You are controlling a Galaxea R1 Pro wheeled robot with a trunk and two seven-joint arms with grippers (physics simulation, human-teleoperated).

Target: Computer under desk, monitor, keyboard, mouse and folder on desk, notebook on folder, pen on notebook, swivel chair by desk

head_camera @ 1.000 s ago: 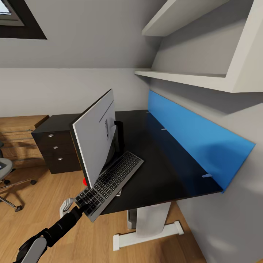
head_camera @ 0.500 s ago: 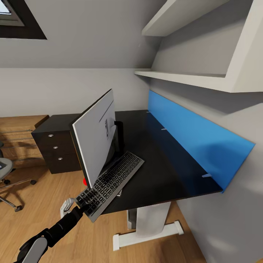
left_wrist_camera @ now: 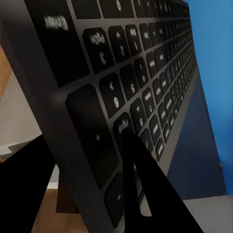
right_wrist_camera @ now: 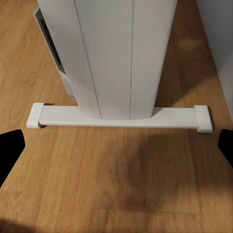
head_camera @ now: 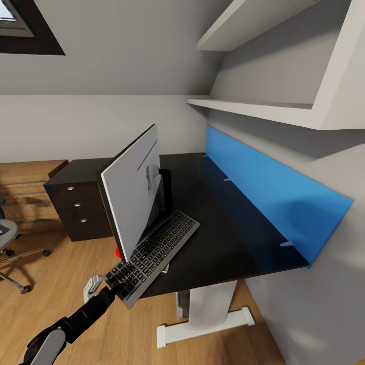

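The keyboard (head_camera: 153, 252) lies aslant on the front left part of the desk (head_camera: 223, 243), its far end on the black top just beside the monitor's (head_camera: 133, 195) lower edge and its near end jutting out past the desk's front edge over the wooden floor (head_camera: 126, 324). The left gripper (head_camera: 112, 287) has that overhanging end clamped between its fingers. The left wrist view shows the grip close up: a dark finger (left_wrist_camera: 145, 189) lies across the keys and the other sits behind the keyboard's edge, with the desk's blue back panel (left_wrist_camera: 213, 58) beyond.

The monitor stands on the desk's left side, tilted, its pale back turned to the head camera and a red dot at its lower corner near the keyboard. Between the keyboard and the blue back panel the desk top is bare black surface, running to the right-hand corner.

The right wrist view shows the desk's white leg (right_wrist_camera: 116, 58) and its foot bar on the floor, with a light-grey box, likely the computer (right_wrist_camera: 48, 43), behind the leg. The right gripper's (right_wrist_camera: 116, 145) dark fingertips (right_wrist_camera: 9, 145) sit at the two sides of that picture, spread wide, nothing between them.

Left of the desk stands the dark drawer unit (head_camera: 76, 203), and further left part of the swivel chair (head_camera: 10, 243).
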